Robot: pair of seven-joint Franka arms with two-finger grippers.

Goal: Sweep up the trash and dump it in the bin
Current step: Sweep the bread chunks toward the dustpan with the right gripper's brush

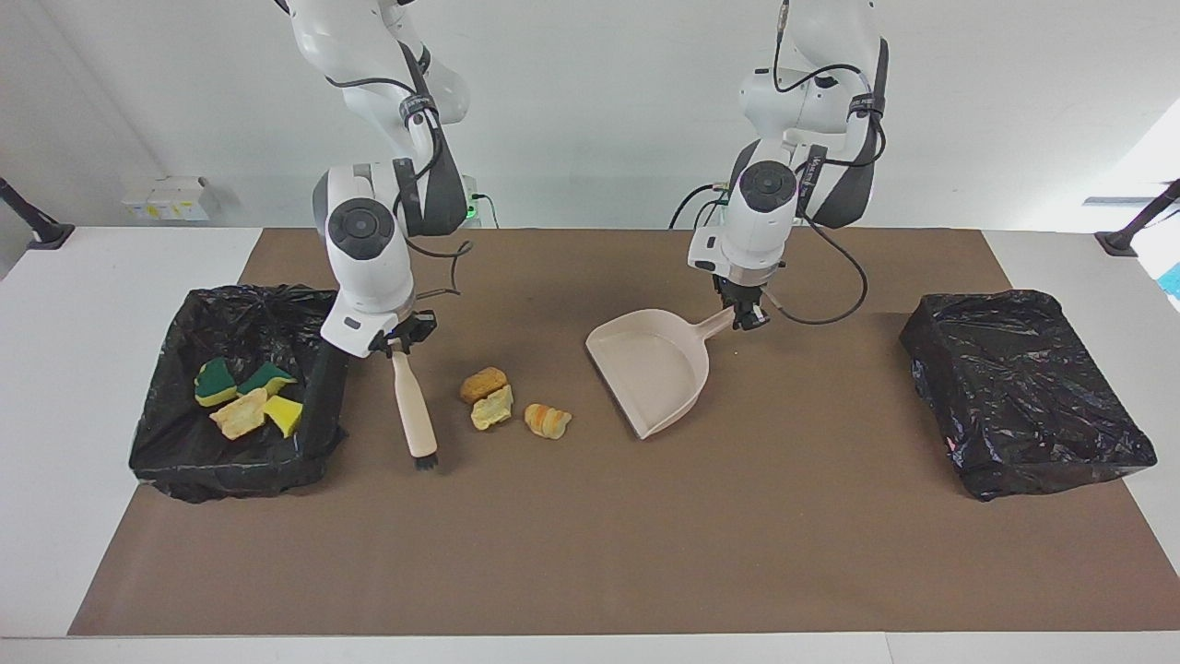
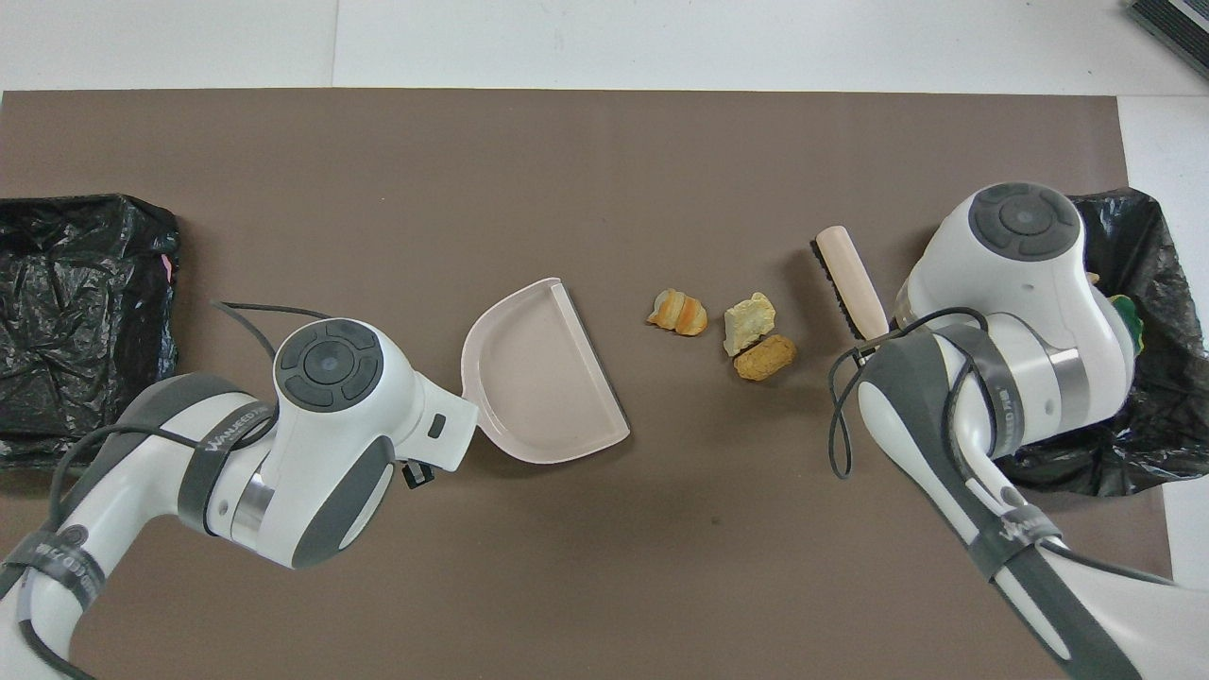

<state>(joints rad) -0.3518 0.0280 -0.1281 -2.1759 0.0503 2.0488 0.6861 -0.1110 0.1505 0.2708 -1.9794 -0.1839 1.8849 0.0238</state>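
Three trash pieces lie on the brown mat: a tan chunk (image 1: 484, 384) (image 2: 765, 358), a pale yellow scrap (image 1: 492, 408) (image 2: 749, 321) and a striped orange piece (image 1: 548, 420) (image 2: 677, 312). My right gripper (image 1: 398, 343) is shut on the handle of the beige brush (image 1: 412, 406) (image 2: 850, 280). The brush slants down between the trash and the bin (image 1: 249, 297) (image 2: 1148, 425), its bristled end low by the mat. My left gripper (image 1: 749, 314) is shut on the handle of the beige dustpan (image 1: 650, 369) (image 2: 543, 387), whose mouth faces the trash. Several sponge and bread scraps (image 1: 241, 397) lie in the bin.
A second black-lined bin (image 1: 1023, 387) (image 2: 76, 312) sits at the left arm's end of the table. In the overhead view, the right arm covers part of the first bin. White table edges border the mat.
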